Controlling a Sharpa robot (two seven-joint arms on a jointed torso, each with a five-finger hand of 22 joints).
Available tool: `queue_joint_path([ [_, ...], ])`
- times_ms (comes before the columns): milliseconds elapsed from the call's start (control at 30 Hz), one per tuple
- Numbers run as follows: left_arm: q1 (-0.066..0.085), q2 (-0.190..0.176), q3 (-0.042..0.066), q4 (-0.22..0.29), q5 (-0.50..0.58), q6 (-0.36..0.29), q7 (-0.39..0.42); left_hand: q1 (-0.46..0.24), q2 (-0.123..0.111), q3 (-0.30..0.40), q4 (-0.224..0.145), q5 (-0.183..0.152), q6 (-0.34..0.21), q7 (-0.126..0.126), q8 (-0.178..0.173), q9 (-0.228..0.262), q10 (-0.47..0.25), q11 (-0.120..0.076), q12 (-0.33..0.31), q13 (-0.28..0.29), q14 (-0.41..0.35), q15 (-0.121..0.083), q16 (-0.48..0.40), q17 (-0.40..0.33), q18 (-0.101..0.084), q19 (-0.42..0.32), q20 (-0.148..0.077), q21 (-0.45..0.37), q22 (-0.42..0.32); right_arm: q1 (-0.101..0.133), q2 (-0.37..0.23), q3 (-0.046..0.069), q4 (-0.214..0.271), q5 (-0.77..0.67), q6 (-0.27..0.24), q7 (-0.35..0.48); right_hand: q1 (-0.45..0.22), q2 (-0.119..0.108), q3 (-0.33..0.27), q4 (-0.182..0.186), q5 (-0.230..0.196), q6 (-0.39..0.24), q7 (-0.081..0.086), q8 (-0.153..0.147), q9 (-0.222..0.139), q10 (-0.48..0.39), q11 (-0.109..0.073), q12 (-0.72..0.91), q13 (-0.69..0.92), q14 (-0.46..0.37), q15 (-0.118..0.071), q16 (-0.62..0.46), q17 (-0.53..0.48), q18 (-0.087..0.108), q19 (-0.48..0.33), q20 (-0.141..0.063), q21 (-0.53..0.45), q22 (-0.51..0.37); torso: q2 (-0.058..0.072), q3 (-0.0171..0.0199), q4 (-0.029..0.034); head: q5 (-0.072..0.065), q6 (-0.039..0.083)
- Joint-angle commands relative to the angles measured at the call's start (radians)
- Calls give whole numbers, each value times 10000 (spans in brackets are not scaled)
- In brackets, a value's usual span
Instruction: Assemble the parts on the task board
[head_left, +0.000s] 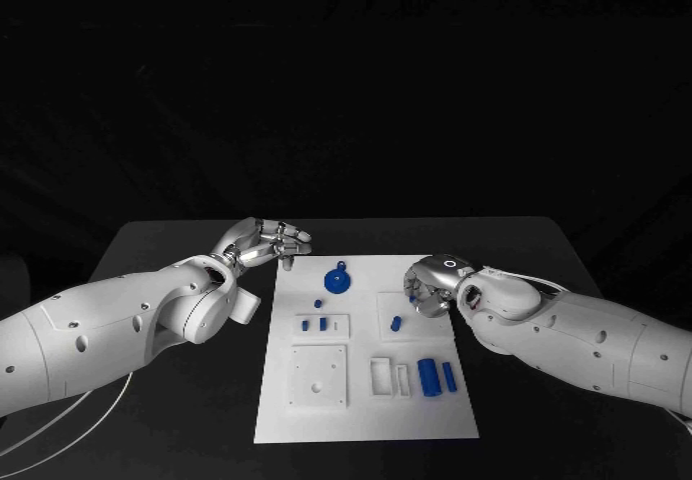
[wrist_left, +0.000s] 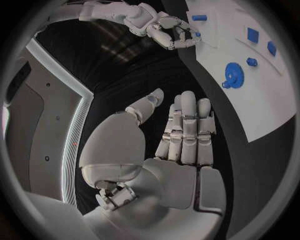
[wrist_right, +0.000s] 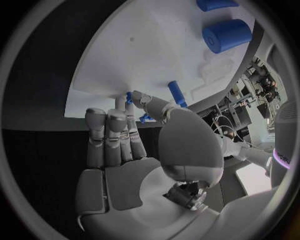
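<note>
White task board (head_left: 433, 420) lies flat, blue parts (head_left: 430, 375) scattered (gear (head_left: 336, 280) at far end).

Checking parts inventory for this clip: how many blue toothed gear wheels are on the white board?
1. The blue toothed gear wheel lies flat at the white task board's far end, between the left hand and right hand, whose fingers may hide others.

A black bench (head_left: 173, 250) spans the head view from left to right, its far edge straight against a dark backdrop. Its matte top looks plain and unmarked. Thin white cables (head_left: 65, 432) trail in loose curves over the near left corner of the bench; where they end cannot be told, since they run out of view.
</note>
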Motion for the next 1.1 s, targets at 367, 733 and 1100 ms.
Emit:
queue_joint_path([
  [367, 17, 29, 9, 17, 85, 105, 111, -76, 36, -73, -21, -19, -93, 10, 13, -8, -84, -7, -41, 6, 123, 9, -34, 34, 288, 95, -59, -45, 23, -121, 132, -106, 9, -621, 304, -709, -72, 21, 217, 78, -152, 261, -70, 92, 11, 516, -24, -35, 43, -36, -140, 66, -5, 691, -32, -128, 48, 65, -7, -13, 7, 1, -54],
  [733, 21, 13, 9, 45, 86, 78, 95, -67, 30, -74, -29, -16, -110, 17, 8, -12, -111, -1, -48, 3, 132, 14, -42, 48, 291, 108, -59, -50, 28, -123, 121, -115, 38, -776, 216, -864, -24, 227, 420, 30, 22, 517, -171, 188, 56, 799, -118, -6, 139, -32, -229, 69, -21, 691, -23, -179, 44, 119, -10, -15, 0, 16, -71],
  [1100, 21, 9, 9, 14, 105, 40, 117, -55, 29, -67, -36, -4, -141, 29, -4, -19, -147, 7, -55, -2, 141, 21, -54, 65, 294, 121, -56, -60, 32, -124, 126, -113, 12, -792, -479, -971, -69, 259, 524, -41, -22, 662, -232, 234, 87, 973, -183, -3, 204, -23, -293, 71, -33, 691, 3, -211, 48, 160, -8, -2, 3, 39, -58],
])
